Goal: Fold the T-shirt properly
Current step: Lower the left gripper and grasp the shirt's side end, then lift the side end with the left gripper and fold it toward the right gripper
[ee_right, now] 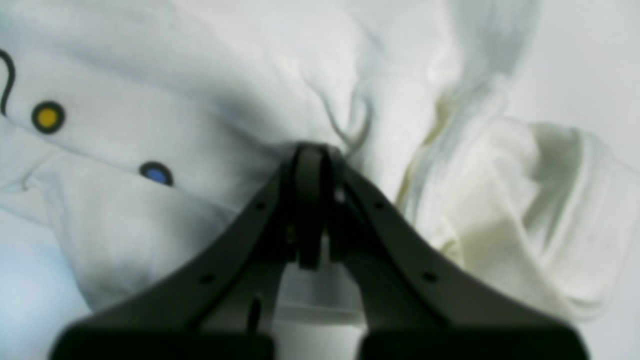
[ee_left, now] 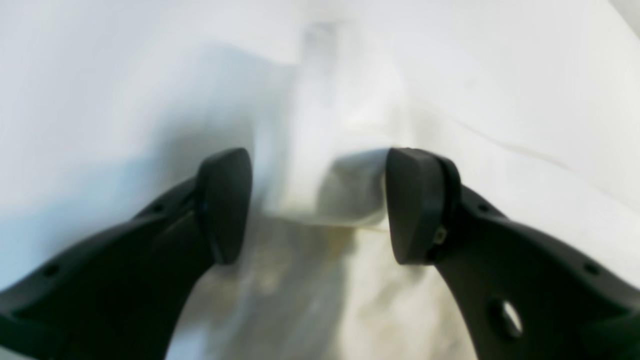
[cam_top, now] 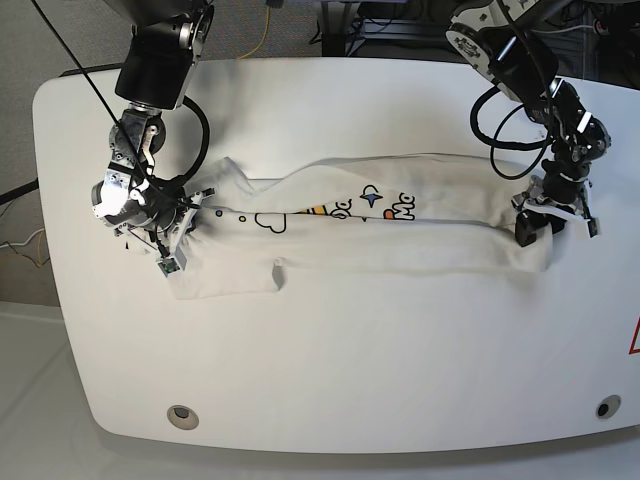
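One white T-shirt lies stretched in a long, narrow band across the middle of a white table, running from one arm to the other. Part of its cartoon print shows along the upper fold near the centre. Two robot arms work it, one at each end. The right gripper, at the end on the base view's left, has its jaws pressed together on a pinch of cloth beside two printed dots, one yellow and one blue. The left gripper, at the opposite end, has its jaws spread apart, with a raised ridge of fabric between the two fingers. No containers are in view.
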{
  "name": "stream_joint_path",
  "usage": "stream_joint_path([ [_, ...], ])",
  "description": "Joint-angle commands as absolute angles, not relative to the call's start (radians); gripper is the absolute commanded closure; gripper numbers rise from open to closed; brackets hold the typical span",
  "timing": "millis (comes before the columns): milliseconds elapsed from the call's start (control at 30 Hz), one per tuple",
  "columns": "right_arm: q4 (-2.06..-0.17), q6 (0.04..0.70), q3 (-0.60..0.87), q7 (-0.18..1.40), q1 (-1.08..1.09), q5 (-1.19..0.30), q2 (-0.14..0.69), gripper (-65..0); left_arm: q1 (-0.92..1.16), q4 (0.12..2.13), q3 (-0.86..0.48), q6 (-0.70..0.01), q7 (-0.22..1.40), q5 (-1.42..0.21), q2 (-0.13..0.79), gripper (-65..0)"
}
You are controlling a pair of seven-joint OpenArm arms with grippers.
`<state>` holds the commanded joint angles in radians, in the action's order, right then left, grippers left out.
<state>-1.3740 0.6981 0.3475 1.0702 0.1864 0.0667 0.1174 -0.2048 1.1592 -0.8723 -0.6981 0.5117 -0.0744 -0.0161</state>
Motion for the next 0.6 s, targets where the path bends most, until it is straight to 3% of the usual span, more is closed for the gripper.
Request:
stream_joint_path([
  [600,-1.374,0.698,0.348,1.070,0.185,0.067,0.116,-1.6,-0.197,1.162,-0.839,-0.698,0.512,-0.071,-0.039,-39.8],
])
